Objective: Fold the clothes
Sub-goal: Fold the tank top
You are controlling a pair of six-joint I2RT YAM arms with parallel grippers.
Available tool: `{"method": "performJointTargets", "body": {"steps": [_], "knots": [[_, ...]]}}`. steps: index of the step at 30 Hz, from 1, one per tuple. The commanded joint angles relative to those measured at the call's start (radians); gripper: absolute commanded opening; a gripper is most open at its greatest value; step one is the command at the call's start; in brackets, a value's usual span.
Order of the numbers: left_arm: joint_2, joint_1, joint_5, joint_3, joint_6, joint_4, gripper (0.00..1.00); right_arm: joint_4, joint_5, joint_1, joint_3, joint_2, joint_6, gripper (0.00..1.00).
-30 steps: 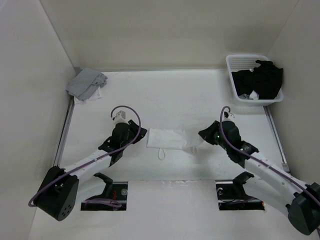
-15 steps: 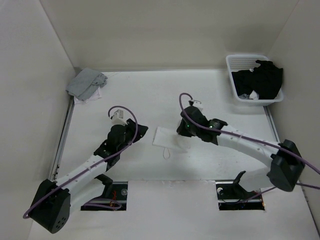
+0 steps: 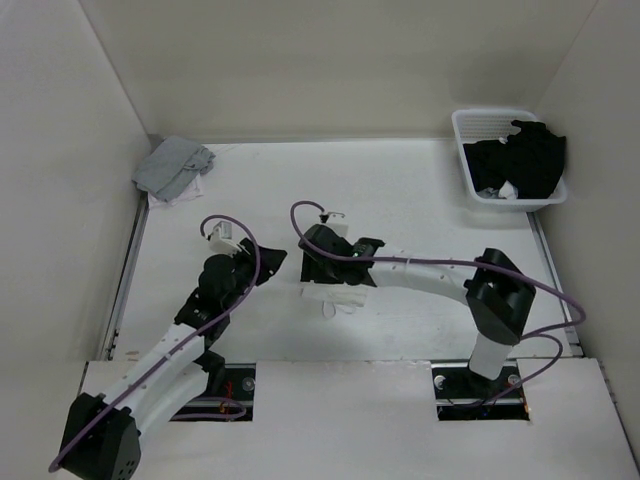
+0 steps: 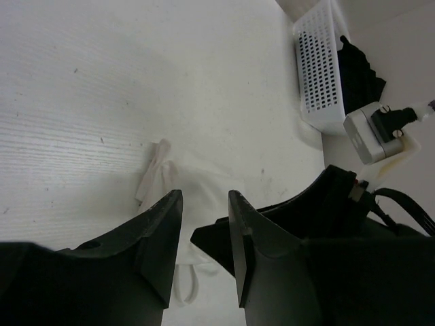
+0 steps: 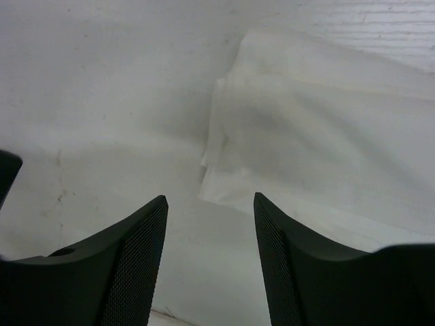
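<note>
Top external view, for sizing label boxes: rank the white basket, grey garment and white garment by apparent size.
1. white basket
2. grey garment
3. white garment, smallest as seen, though the right arm hides part.

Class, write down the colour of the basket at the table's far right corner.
The basket is white, perforated; clearest in the left wrist view.

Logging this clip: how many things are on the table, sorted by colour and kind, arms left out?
white garment: 1
grey garment: 1
black garment: 1
white basket: 1
Total: 4
</note>
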Motion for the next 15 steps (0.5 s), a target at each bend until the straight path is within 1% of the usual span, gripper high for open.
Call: {"method": "performJointTargets", "body": {"steps": [1,2,4,5,6,8,9,11,15], "knots": [[-0.024,0.015,0.019,0.025,0.037,-0.011,0.32,0.090,0.068,0.018,-0.018,-0.123,0.020,0.59],[-0.019,0.015,0.014,0.035,0.046,-0.020,0.32,0.107,0.078,0.018,-0.041,-0.154,0.019,0.59],[0.004,0.004,0.008,0.048,0.054,-0.019,0.32,0.151,0.099,0.018,-0.120,-0.243,0.014,0.52],[0.021,-0.005,0.006,0.051,0.054,-0.011,0.32,0.172,0.113,0.018,-0.168,-0.286,0.011,0.45],[0.040,-0.019,0.000,0.053,0.051,-0.002,0.32,0.194,0.121,0.015,-0.217,-0.329,0.005,0.35],[0.082,-0.056,-0.017,0.056,0.055,0.019,0.32,0.238,0.128,-0.005,-0.321,-0.412,-0.012,0.11],[0.094,-0.071,-0.027,0.056,0.060,0.022,0.33,0.267,0.127,-0.019,-0.376,-0.459,-0.025,0.04],[0.110,-0.086,-0.056,0.045,0.077,0.026,0.35,0.349,0.131,-0.039,-0.491,-0.556,-0.082,0.00],[0.140,-0.077,-0.086,0.048,0.114,-0.007,0.39,0.530,0.102,-0.160,-0.709,-0.745,-0.139,0.01]]}}
